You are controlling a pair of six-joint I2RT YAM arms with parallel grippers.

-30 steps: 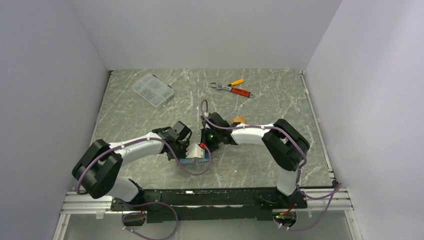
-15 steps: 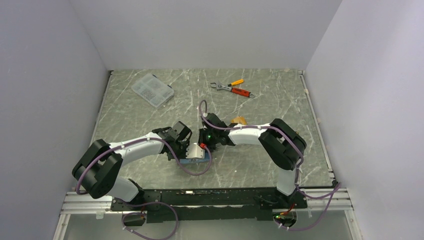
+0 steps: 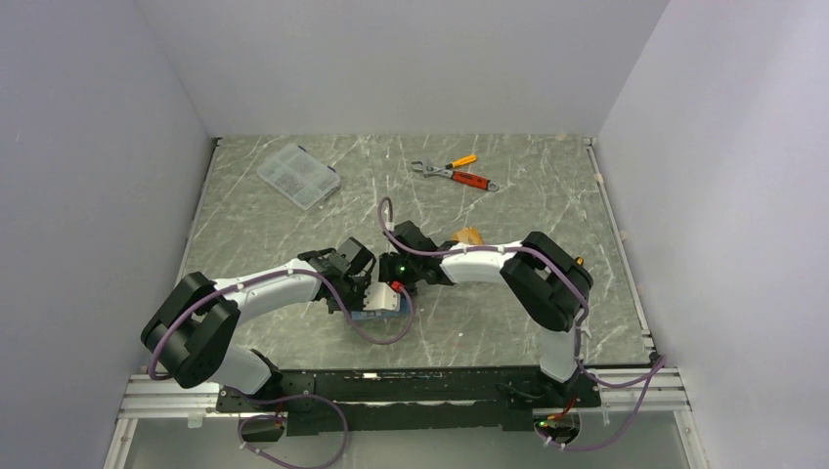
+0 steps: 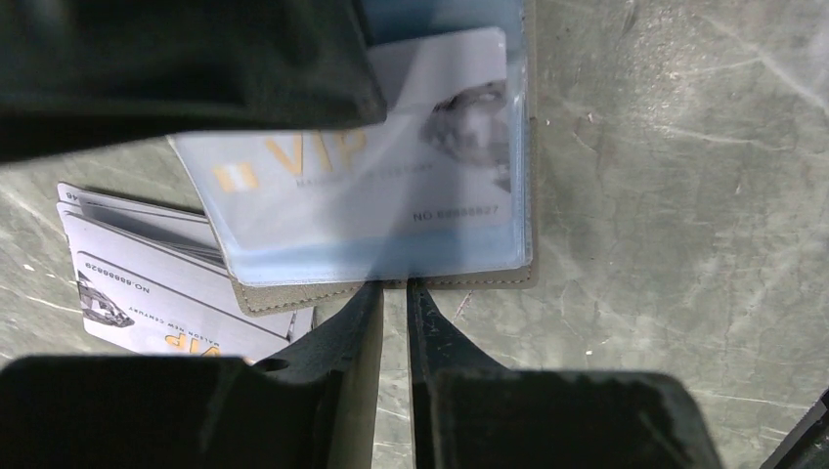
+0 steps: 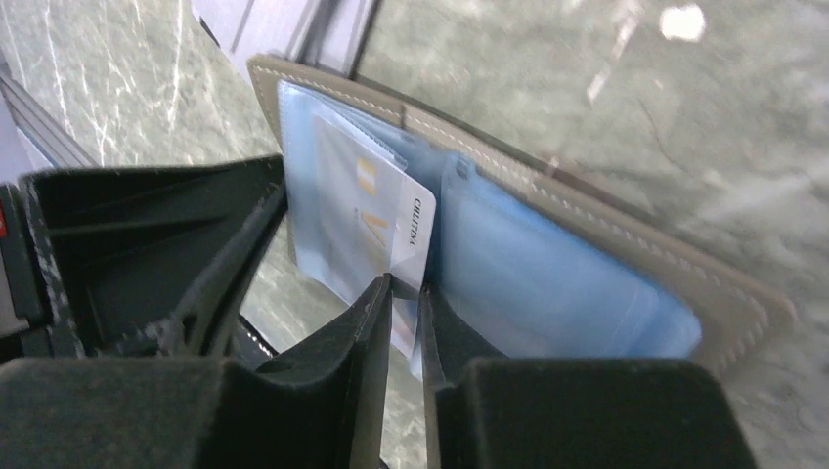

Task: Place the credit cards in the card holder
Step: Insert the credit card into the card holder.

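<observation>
Leftward is where the right arm has shifted over the last second, so its wrist now crowds closer to the left one and more of the orange-gold card shows behind it on the bench. The card holder lies open between the two wrists near the front of the bench, blue-grey lining up.

The left pincer is clenched on the holder's taupe edge, jaws nearly together. A silvery card printed VIP sits tilted in the clear sleeve, one corner sticking out past the lining. That free corner lies between the fingers of the right pincer, whose jaws stand only a sliver apart. Whether they press the card or have let it go I cannot tell.

A small stack of silvery cards lies on the bench just beside the holder, partly under it. Well apart at the back are a clear compartment box and an orange-handled wrench and pliers.
</observation>
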